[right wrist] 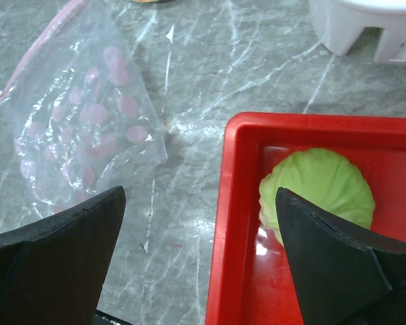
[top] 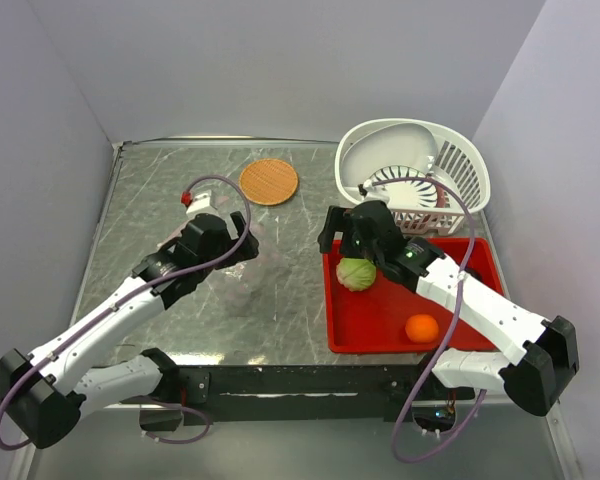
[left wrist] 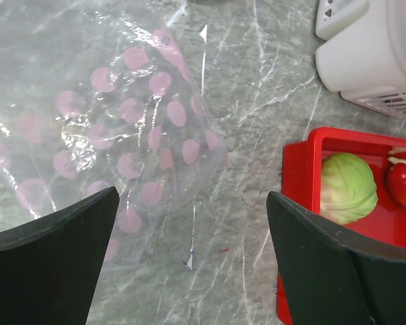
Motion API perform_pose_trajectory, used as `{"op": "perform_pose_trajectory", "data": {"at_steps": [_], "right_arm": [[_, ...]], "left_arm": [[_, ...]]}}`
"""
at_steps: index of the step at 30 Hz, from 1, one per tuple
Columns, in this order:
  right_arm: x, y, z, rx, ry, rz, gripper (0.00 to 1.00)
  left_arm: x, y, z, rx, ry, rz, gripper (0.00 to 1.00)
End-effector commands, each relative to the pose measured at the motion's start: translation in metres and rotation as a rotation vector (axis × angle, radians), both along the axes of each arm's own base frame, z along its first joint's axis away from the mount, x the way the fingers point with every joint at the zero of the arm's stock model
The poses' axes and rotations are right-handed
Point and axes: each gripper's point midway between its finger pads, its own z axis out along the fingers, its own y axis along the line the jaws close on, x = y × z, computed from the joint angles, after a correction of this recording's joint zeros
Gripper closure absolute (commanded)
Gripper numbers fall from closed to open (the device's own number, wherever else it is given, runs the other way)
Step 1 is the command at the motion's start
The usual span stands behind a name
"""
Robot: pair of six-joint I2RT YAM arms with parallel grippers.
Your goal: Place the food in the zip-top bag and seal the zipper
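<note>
Finding 1, the food. The orange ball (top: 421,327) lies nearest, in the near-right part of the red tray (top: 380,335). It is judged light, hard and smooth, so it is liable to roll out of a pinch. It should be taken across its widest part.

The cabbage (right wrist: 318,186) sits further back against the tray's left wall. It is bulkier, with a ribbed surface that should give better purchase. The wall limits finger room on that side, so a grip along the wall looks safer than one across it.

An orange-red fruit (left wrist: 402,186) shows just beside the cabbage and is partly cut off. Its shape cannot be judged fully.

Finding 2, the zip-top bag (left wrist: 135,135). It lies flat on the counter (top: 280,320), left of the tray and apart from it, with no food inside. It is thin, floppy and slick, printed with pink dots, and is judged likely to slide or crumple when pushed. The best hold is at the mouth, where the zipper (right wrist: 44,47) stiffens the edge. Whether the mouth is parted cannot be told.

Finding 3, pose. The left gripper (left wrist: 193,203) hovers over the bag's tray-side edge, released and holding nothing. The right gripper (right wrist: 201,196) is spread wide and empty, pitched down over the tray's left wall with the cabbage below its right finger.

Beyond stand a white basket (top: 420,170) and a disc (top: 269,181).
</note>
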Motion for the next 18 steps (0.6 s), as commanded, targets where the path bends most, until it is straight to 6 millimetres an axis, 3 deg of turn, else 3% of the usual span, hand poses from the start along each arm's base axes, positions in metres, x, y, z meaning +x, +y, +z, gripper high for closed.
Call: {"op": "perform_pose_trajectory", "data": {"at_steps": [1, 5, 8, 18], "right_arm": [[0.006, 0.024, 0.021, 0.042, -0.062, 0.057, 0.0], [0.009, 0.052, 0.018, 0.058, -0.045, 0.107, 0.0], [0.014, 0.075, 0.013, 0.051, -0.031, 0.14, 0.0], [0.046, 0.155, -0.011, -0.013, 0.004, 0.259, 0.0]], "left_arm": [[0.002, 0.012, 0.021, -0.03, -0.032, 0.07, 0.03], [0.001, 0.013, 0.035, -0.081, -0.061, 0.053, 0.03], [0.007, 0.025, 0.039, -0.09, -0.048, 0.069, 0.03], [0.044, 0.066, 0.044, -0.151, -0.029, 0.117, 0.03]]}}
